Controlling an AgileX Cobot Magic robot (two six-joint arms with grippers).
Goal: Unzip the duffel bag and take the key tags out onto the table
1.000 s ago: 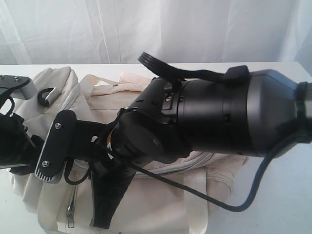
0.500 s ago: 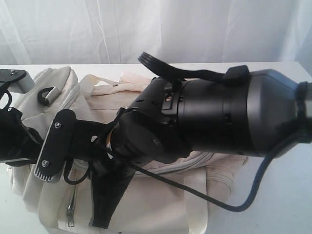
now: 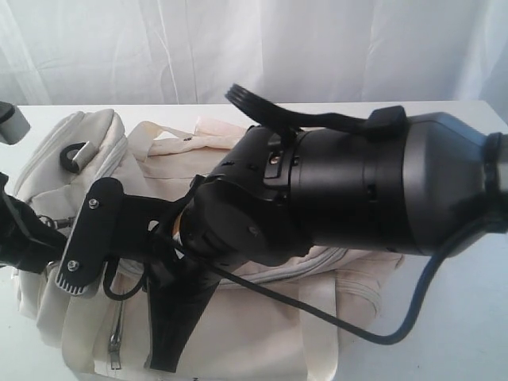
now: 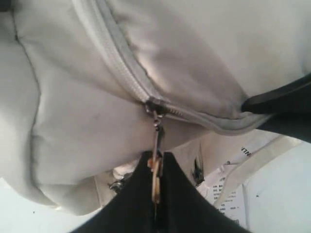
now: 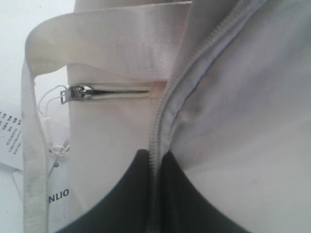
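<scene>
- duffel bag point(image 3: 254, 337) lies on its side on the white table point(image 3: 464, 317), under both arms. its main zip point(image 5: 159, 124) looks closed wherever we can see it.
- key tags: we see none, so we judge they are inside the bag.
- left gripper point(image 4: 155, 160) is at the bag's end, fingers clamped together on the metal zip pull point(image 4: 155, 180). the pull hangs from the slider point(image 4: 154, 107). we read this as the grip for dragging the slider along the bag.
- right gripper point(image 5: 154, 158) is closed too, pinching the bag's fabric right on the main zip line. a shut side pocket zip point(image 5: 112, 91) lies near it on the bag. we take this hold as an anchor, so the bag stays put when the slider is pulled.
- a paper label point(image 5: 8, 128) lies just beside the bag on the table.
- against a second ago, the left arm has shifted away from the bag toward the frame edge. its grey bracket point(image 3: 9, 123) is almost out of the exterior view, and more of the bag's end around the black d-ring point(image 3: 74, 155) now shows.
- the right arm and the bag itself look unmoved.
</scene>
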